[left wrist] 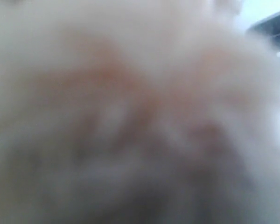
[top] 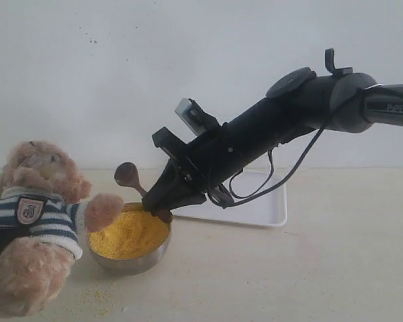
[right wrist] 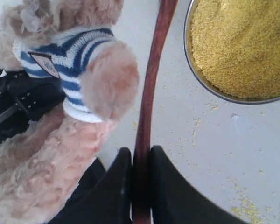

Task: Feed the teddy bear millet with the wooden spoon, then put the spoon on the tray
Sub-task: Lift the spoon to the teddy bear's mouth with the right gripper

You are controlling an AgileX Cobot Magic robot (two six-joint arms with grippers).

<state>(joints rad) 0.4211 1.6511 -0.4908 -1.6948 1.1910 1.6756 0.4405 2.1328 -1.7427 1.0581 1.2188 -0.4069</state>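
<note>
Two arms: the black right arm (top: 269,127) slopes down from the right toward the steel bowl; the left wrist view gives only a blur of pale fur.
Right fingers (right wrist: 170,196): two smooth black fingers are pressed shut on the slim handle of the wooden spoon, one on each side.
Left fingers: they are gripping the teddy bear, but I cannot tell whether they are parted or closed.
Wooden spoon (top: 127,176): dark reddish-brown and polished, it is tilted with its oval bowl raised up and to the left toward the bear. Its handle end sits low over the grain.
Teddy bear (top: 33,221): fluffy light-brown plush in a navy-and-white striped knit shirt with a shield-shaped badge. It is held up over the left of the surface by the left gripper, one rounded paw (top: 104,209) reaching to the bowl's rim.
Millet (top: 129,235): fine bright-yellow grain, heaped in the bowl, with stray grains dotting the surface beside it.
Steel bowl (top: 131,263): small, round and shiny-walled, it stands between the bear and the tray.
Tray (top: 258,211): flat and white, rectangular with rounded corners and a low rim. It lies behind the bowl, partly hidden by the arm.
Surface (top: 309,268): pale, matte and smooth.
Black fitting (right wrist: 30,95): a hard, angular part against the bear's shirt; what it is stays unclear.
</note>
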